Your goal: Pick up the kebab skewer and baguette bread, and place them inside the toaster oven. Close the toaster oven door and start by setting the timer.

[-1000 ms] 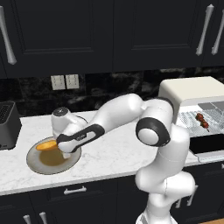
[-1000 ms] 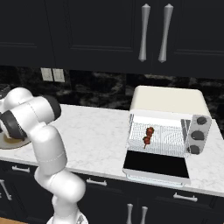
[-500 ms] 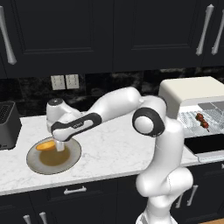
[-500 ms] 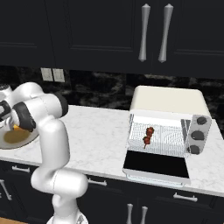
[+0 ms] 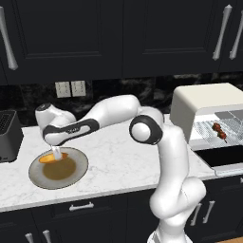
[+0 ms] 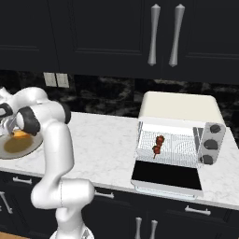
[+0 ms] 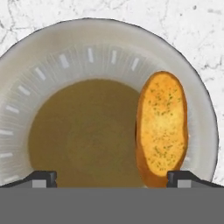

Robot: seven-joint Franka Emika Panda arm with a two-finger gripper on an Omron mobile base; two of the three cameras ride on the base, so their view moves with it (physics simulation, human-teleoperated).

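**Spread gripper above the plate, baguette off to one fingertip's side**

The gripper (image 7: 112,178) hangs over the plate (image 7: 26,78) with its fingers spread wide, holding nothing. The baguette bread (image 7: 162,127) lies on the plate's rim, near one fingertip and off the midline; its long axis runs across the line between the tips. The kebab skewer (image 6: 158,145) already rests inside the toaster oven (image 6: 179,109), well apart, and the toaster oven door (image 6: 166,176) is open.

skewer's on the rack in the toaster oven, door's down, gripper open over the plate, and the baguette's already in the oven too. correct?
Not quite: the baguette bread is not in the toaster oven; it lies on the plate, as the hand view shows, under the open gripper. The rest holds: the right base view shows the kebab skewer on the rack and the toaster oven door down.
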